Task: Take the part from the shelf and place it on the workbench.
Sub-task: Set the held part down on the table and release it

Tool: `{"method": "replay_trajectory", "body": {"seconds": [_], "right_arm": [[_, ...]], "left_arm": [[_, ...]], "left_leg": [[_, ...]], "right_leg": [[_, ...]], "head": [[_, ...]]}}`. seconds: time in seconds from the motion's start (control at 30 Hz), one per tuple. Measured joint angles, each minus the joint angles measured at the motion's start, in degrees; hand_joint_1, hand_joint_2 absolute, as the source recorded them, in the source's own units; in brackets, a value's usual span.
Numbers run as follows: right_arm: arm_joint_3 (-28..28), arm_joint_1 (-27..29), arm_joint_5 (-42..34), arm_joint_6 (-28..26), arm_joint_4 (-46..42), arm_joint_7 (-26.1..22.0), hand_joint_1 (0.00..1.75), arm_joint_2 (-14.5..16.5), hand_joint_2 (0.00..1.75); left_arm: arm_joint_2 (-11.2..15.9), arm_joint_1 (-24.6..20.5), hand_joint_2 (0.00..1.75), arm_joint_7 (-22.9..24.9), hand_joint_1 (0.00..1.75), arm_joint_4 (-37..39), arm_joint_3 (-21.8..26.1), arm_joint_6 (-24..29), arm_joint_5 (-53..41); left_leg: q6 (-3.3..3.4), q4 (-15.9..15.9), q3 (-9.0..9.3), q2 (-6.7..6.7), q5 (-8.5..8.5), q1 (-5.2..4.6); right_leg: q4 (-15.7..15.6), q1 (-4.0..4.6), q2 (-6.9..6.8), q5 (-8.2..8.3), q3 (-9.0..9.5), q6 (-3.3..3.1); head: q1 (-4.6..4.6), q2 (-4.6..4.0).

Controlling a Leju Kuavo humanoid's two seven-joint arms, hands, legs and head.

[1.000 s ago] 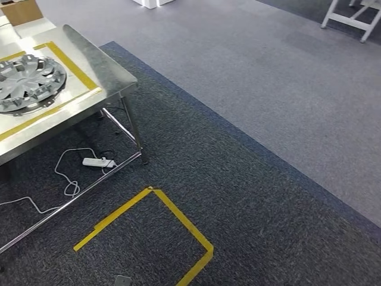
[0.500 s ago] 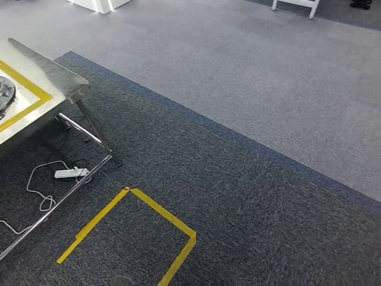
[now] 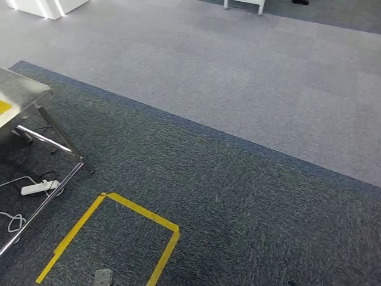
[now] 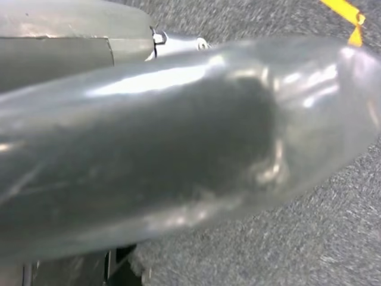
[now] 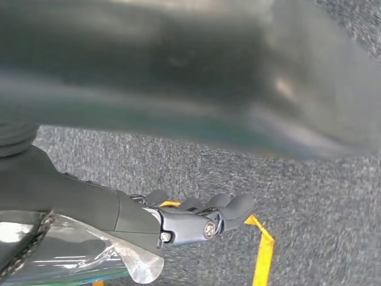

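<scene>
The steel workbench point(image 3: 21, 90) shows just one corner at the left edge of the head view, with a strip of yellow tape on its top. My right hand point(image 5: 197, 217) hangs over the dark carpet, its dark fingers stretched out straight with nothing in them. In the left wrist view a blurred silver shape lies close to the lens, and a grey piece of my left hand point(image 4: 67, 56) shows beside it. How its fingers lie is hidden.
A yellow tape square point(image 3: 112, 235) marks the dark carpet in front of me. A white power strip point(image 3: 39, 187) and cables lie under the workbench by its leg point(image 3: 61, 140). Lighter grey carpet point(image 3: 233, 77) stretches beyond. White furniture feet point(image 3: 242, 5) stand far off.
The camera has swung to the right: the workbench has slid off towards the left edge, and the silver wheel cover on it has left the picture. The tape square has shifted left.
</scene>
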Motion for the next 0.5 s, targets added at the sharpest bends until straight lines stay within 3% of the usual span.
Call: {"method": "replay_trajectory", "body": {"seconds": [0.03,0.07,0.1,0.17,0.2,0.27,0.33,0.4,0.47,0.5], "right_arm": [[0.01,-0.08,0.15,0.31,0.0,-0.05,0.0,0.02,0.0],[0.01,-0.05,0.28,0.64,0.0,0.01,0.0,0.03,0.0],[0.01,0.03,0.44,0.93,0.0,0.19,0.0,0.03,0.0],[0.0,-0.02,0.67,1.47,0.01,0.84,0.0,0.1,0.0],[-0.01,-0.16,0.75,1.93,0.01,1.27,0.0,0.17,0.0],[0.0,-0.32,1.02,3.51,0.02,2.38,0.0,0.13,0.0],[0.02,-0.05,1.5,5.47,0.02,3.6,0.0,-0.51,0.0],[0.03,0.18,1.76,6.59,0.01,4.49,0.0,-1.26,0.0],[0.02,0.16,1.81,6.88,-0.02,4.93,0.0,-1.77,0.0],[0.01,0.15,1.9,6.94,-0.03,5.1,0.0,-1.99,0.0]], "left_arm": [[0.27,-0.28,0.0,0.01,0.0,0.02,0.3,0.04,0.06],[0.48,-0.64,0.0,0.03,0.0,0.09,0.44,0.22,0.0],[0.61,-1.08,0.0,0.08,0.0,0.22,0.47,0.5,-0.07],[0.88,-1.86,0.0,0.42,0.0,0.53,0.51,1.16,-0.13],[1.04,-2.08,0.0,0.7,0.0,0.69,0.58,1.41,-0.11],[1.4,-2.28,0.0,1.39,0.0,0.98,0.81,1.8,-0.06],[1.52,-2.29,0.0,2.05,0.0,1.27,0.98,2.22,-0.02],[1.55,-2.23,0.0,2.45,0.0,1.53,1.15,2.66,0.01],[1.66,-1.98,0.0,2.73,0.0,1.81,1.34,3.01,-0.04],[1.72,-1.81,0.0,2.94,0.0,1.97,1.43,3.21,-0.06]], "left_leg": [[-0.16,0.14,-0.37,0.94,0.11,0.05],[-0.34,0.35,-0.77,1.79,0.19,0.14],[-0.57,0.68,-1.12,2.54,0.19,0.31],[-1.36,1.72,-1.8,3.85,-0.11,0.61],[-1.89,2.41,-2.06,4.46,-0.4,0.64],[-2.78,3.26,-2.27,5.36,-0.74,0.55],[-3.26,3.47,-2.13,5.93,-0.86,0.78],[-3.73,5.35,-2.79,4.14,-2.83,1.13],[-3.91,11.5,-5.1,1.14,-7.09,1.32],[-3.8,15.43,-6.59,0.3,-9.07,1.32]], "right_leg": [[2.37,-0.36,-0.47,-0.94,-0.64,0.39],[2.83,-0.72,-0.82,-0.91,-0.29,0.79],[0.92,-1.1,-1.24,0.06,1.32,1.22],[-6.5,-1.62,-3.17,2.27,6.41,2.04],[-9.51,-1.71,-4.05,2.93,8.39,1.97],[-11.32,-1.5,-4.57,2.86,9.46,0.91],[-11.19,-1.4,-3.51,3.17,9.01,-0.37],[-11.21,-1.39,-2.59,3.57,8.66,-1.24],[-11.22,-1.23,-1.46,4.02,8.3,-1.94],[-11.21,-1.05,-0.75,4.2,8.04,-2.17]], "head": [[-0.01,0.0],[0.0,0.01],[0.02,0.01],[0.09,0.02],[0.04,0.02],[-0.22,0.01],[-0.51,0.01],[-0.6,0.01],[-0.7,0.02],[-0.72,0.02]]}}
